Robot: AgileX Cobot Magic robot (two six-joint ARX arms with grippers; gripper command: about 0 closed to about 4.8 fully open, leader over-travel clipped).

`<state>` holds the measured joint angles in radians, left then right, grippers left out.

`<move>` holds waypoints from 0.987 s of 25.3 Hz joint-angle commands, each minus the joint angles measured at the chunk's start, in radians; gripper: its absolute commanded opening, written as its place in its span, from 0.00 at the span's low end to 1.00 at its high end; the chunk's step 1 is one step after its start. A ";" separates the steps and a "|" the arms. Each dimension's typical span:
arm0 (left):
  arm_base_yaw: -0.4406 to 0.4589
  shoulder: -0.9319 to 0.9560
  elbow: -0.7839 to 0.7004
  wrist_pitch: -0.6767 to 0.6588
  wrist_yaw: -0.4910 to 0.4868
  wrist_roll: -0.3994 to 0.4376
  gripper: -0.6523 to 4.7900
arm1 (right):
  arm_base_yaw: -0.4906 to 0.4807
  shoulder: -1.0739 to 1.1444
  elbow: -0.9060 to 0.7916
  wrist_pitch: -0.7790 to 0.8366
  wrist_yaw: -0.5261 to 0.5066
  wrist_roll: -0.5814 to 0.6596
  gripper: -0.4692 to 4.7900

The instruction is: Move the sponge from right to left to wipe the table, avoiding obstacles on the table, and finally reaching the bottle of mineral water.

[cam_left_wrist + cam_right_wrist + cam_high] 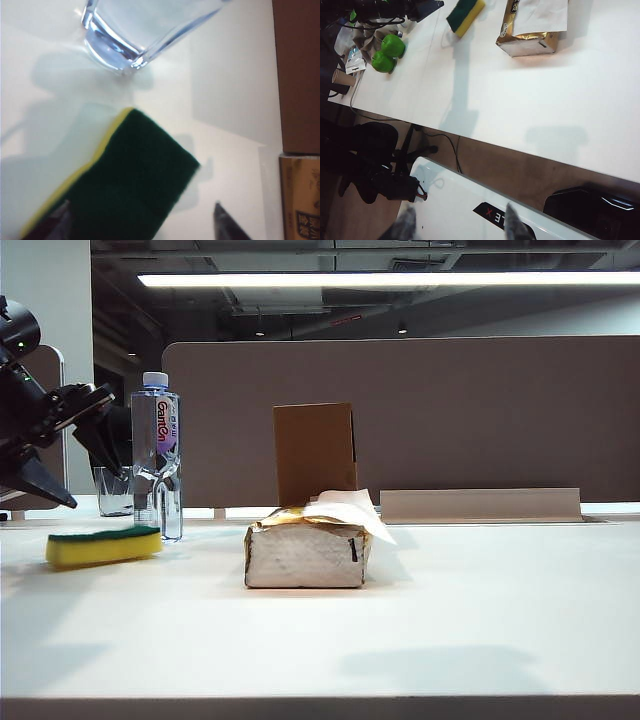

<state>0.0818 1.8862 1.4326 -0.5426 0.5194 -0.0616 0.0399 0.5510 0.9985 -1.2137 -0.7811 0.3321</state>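
The yellow sponge [103, 546] lies flat on the white table [480, 610], green face up, at the far left, just left of the bottle of mineral water [157, 455]. My left gripper [88, 425] hangs above it, open. In the left wrist view the sponge [130, 175] lies under the gripper [142, 222]; one fingertip [60, 220] overlaps its yellow edge and the other stands apart. The tissue pack [308, 550] sits mid-table with the cardboard box [314, 452] upright behind it. My right gripper [460, 227] is open and empty, off the table over the robot's white base.
A glass tumbler [113, 490] stands behind the bottle. A clear base [125, 40] shows beyond the sponge; bottle or tumbler, I cannot tell. A partition wall [450, 410] backs the table. Green round objects [387, 52] and a paper cup [342, 77] sit on a neighbouring surface.
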 commanded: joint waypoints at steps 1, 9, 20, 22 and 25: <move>0.001 -0.006 0.002 0.000 -0.004 0.001 0.77 | 0.001 -0.001 0.004 0.006 -0.006 0.002 0.52; 0.001 -0.011 0.029 -0.039 -0.003 0.002 0.77 | 0.001 -0.001 0.004 0.007 -0.006 0.002 0.52; 0.001 -0.125 0.071 -0.071 -0.003 0.067 0.76 | 0.015 -0.002 0.004 0.052 0.004 0.001 0.52; 0.001 -0.163 0.071 -0.074 -0.003 0.079 0.76 | 0.015 -0.002 0.004 0.065 0.022 0.001 0.52; 0.001 -0.219 0.071 -0.084 -0.003 0.109 0.76 | 0.015 -0.002 0.004 0.082 0.056 0.000 0.52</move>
<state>0.0818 1.6936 1.4998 -0.6209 0.5190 0.0185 0.0547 0.5507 0.9985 -1.1587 -0.7464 0.3325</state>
